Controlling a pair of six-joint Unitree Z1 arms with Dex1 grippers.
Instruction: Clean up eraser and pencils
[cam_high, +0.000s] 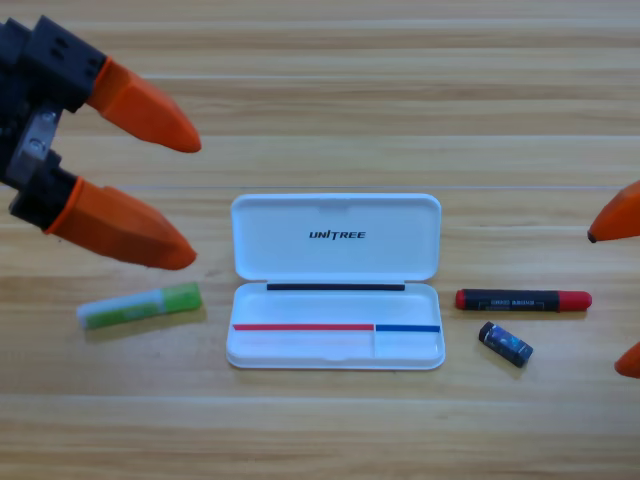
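Looming large at the far left, the left gripper (190, 200) is hanging above the wooden table (320, 430) with its two orange jaws spread wide and holding nothing. Just near it, the pale green and white pencil (140, 306) is lying flat, well left of the open white case (335, 282), which is sitting in the middle with its lid folded back. On the right, the black pencil with red ends (523, 299) is lying close beside the case, and the small black eraser (505, 343) is resting slightly nearer, apart from both. At the right edge the right gripper (612, 300) is showing only two jaw tips, standing well apart and touching nothing. Nothing is sitting in the case yet, so the tidying is looking barely begun. Risks, as I am judging them: the round pencils could be rolling away under an off-centre pinch, and the eraser, being small, could be slipping out or getting nudged aside.
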